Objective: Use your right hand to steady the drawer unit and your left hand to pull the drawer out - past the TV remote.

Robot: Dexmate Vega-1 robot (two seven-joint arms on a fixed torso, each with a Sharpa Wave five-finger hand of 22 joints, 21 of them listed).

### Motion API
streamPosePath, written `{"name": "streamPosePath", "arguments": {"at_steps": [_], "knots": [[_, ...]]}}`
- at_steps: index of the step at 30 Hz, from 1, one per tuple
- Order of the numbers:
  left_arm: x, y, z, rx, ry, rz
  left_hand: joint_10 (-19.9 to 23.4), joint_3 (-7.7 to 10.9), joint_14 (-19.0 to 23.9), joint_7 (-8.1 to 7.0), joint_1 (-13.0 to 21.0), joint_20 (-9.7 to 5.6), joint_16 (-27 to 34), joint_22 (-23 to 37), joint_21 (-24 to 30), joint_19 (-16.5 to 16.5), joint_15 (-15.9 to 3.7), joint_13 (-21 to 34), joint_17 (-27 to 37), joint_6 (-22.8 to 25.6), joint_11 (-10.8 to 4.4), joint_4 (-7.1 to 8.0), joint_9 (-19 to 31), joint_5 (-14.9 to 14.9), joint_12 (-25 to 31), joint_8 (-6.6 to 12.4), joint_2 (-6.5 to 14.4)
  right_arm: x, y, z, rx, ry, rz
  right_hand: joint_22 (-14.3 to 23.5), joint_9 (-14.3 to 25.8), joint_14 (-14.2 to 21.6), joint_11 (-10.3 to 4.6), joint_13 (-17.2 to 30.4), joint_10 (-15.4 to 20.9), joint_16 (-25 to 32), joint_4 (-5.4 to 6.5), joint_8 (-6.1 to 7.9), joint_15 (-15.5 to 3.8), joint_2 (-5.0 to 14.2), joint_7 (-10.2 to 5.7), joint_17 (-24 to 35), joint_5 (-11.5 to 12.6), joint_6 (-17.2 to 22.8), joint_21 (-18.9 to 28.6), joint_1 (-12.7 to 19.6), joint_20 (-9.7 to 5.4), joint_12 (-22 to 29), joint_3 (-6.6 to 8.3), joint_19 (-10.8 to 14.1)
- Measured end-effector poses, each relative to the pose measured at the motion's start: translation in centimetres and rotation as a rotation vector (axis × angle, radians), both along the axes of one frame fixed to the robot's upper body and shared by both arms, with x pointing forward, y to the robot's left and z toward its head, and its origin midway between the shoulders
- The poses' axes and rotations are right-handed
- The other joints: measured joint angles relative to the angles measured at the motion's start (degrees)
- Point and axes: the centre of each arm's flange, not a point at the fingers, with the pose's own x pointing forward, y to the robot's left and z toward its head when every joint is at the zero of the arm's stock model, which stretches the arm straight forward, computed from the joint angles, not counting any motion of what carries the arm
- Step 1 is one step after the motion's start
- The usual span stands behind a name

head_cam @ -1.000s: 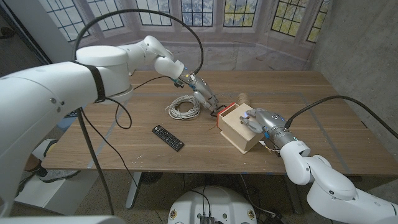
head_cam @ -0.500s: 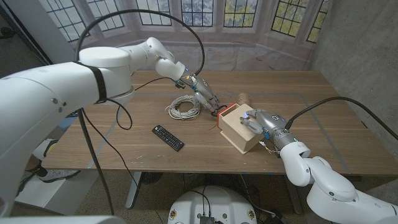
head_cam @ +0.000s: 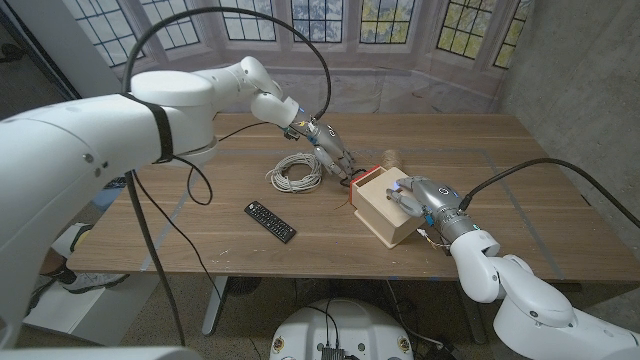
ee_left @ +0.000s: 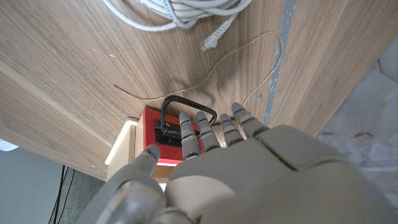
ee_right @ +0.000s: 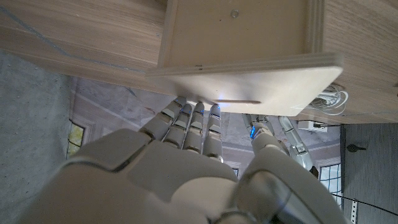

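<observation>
The pale wooden drawer unit (head_cam: 383,207) stands right of the table's middle, its red drawer front (head_cam: 352,192) facing left. In the left wrist view the red drawer front (ee_left: 163,142) carries a black loop handle (ee_left: 185,103). My left hand (head_cam: 335,160) reaches down to it, fingers straight, fingertips (ee_left: 187,119) at the handle and not curled round it. Over the unit's top lies my right hand (head_cam: 410,194), and its fingertips (ee_right: 198,109) press against the pale top board (ee_right: 249,81). The black TV remote (head_cam: 270,221) lies left of the unit, nearer the front edge.
A coil of white cable (head_cam: 295,172) lies just left of my left hand, its plug end (ee_left: 211,41) close to the drawer front. A thin wire (ee_left: 249,62) trails across the wood. A small roll of brown twine (head_cam: 388,157) stands behind the unit.
My left hand has stayed still at the drawer front. The unit, the remote and my right hand stay where they were.
</observation>
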Motion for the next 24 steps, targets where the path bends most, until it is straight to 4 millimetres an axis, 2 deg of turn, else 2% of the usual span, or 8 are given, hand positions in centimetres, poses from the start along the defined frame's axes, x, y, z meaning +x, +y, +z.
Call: {"name": "streamPosePath", "arguments": {"at_steps": [11,24], "knots": [[0.1,-0.3,-0.5,0.021,-0.021,-0.020,-1.9,0.00,-0.7,-0.54,0.0,0.00,0.0,0.0,0.0,0.0,-0.07,0.0,0.0,-1.9,-1.49,0.00,0.0,0.0,-0.4,-0.39,0.0,-0.2,-0.1,-0.2,0.009,-0.003,0.001,0.0,0.0,0.0,-0.23,0.0,0.2,0.0,0.00,0.00,0.00,0.00,0.00,-0.1,0.0,0.0,-0.1,0.0,0.09,0.0,0.00,-0.1],[0.9,-0.3,-1.8,0.046,-0.049,-0.018,-3.1,0.01,-1.2,-0.62,0.0,0.00,0.0,0.0,0.0,0.0,0.01,0.0,0.0,-2.6,-1.59,0.00,0.0,0.0,-0.9,-0.38,0.0,-0.3,-0.1,-0.5,0.018,-0.005,0.004,0.0,0.0,0.3,-0.32,0.0,0.3,0.0,0.00,0.00,0.31,0.00,0.00,0.0,0.0,0.0,-0.1,0.0,0.17,0.0,0.00,-0.2]]}}
